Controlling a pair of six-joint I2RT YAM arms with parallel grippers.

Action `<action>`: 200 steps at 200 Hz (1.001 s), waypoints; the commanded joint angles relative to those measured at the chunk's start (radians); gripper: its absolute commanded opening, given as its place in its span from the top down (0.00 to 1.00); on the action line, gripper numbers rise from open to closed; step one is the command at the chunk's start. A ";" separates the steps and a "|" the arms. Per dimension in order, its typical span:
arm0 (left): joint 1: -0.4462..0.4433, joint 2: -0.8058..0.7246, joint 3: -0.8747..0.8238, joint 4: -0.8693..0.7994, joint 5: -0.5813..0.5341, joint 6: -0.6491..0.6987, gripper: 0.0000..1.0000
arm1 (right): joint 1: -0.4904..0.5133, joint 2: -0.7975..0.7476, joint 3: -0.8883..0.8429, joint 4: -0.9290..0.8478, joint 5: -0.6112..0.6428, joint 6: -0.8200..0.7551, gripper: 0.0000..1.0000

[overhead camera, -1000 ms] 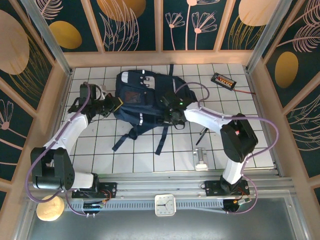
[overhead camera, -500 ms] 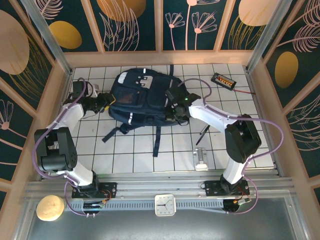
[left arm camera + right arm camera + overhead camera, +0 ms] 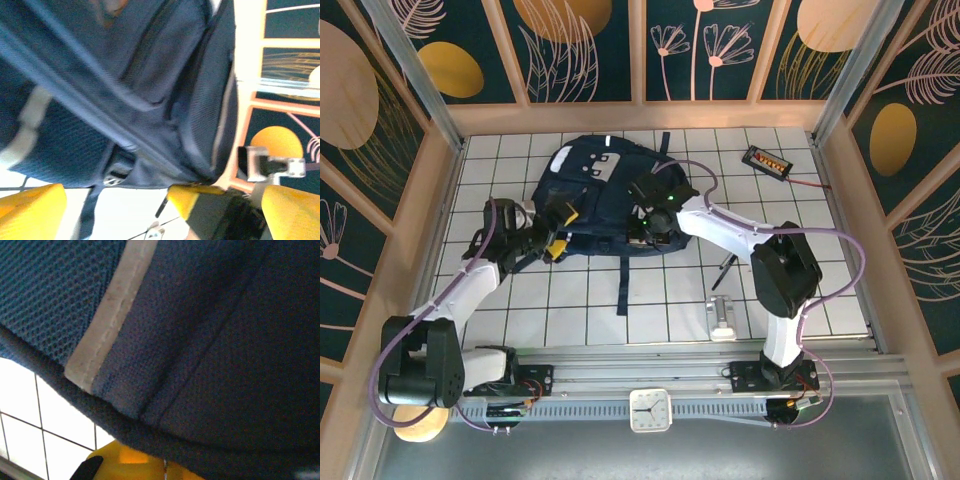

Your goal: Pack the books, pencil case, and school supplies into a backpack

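Seen from above: white-tiled desk walled by pale wooden posts and dark teal panels painted with gold ovals and leaf outlines; metal rail along the near edge, small clock set below it. Backpack lying at mid-desk toward the far wall, straps trailing toward the rail. Left gripper just beside the backpack's near left corner, jaws spread wide, grasping nothing. Right gripper at the backpack's near edge, jaws clenched on the fabric. Pen on bare tiles right of the backpack, apart from it; silver piece nearer the rail; black gadget with a red wire by the far right corner. From the left wrist: navy fabric, seams and a grey buckle close overhead, yellow fingers far apart at the bottom corners, white desk between them, wooden post and teal panel with a gold oval off to the right. From the right wrist: blue mesh and a pale stripe close up, fabric edge running down onto a yellow finger, white tiles with dark grout at lower left.
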 commanded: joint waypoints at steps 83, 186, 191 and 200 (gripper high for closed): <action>-0.223 0.278 0.036 0.402 -0.061 -0.415 0.17 | 0.057 0.025 0.088 0.049 -0.048 0.033 1.00; -0.225 0.333 0.014 0.415 -0.077 -0.348 1.00 | 0.084 0.091 0.171 -0.059 0.001 0.032 1.00; -0.226 0.327 0.017 0.395 -0.073 -0.316 1.00 | 0.081 0.088 0.168 -0.079 0.016 0.027 1.00; -0.224 0.318 0.036 0.320 -0.069 -0.235 1.00 | 0.074 0.075 0.155 -0.112 0.046 0.018 1.00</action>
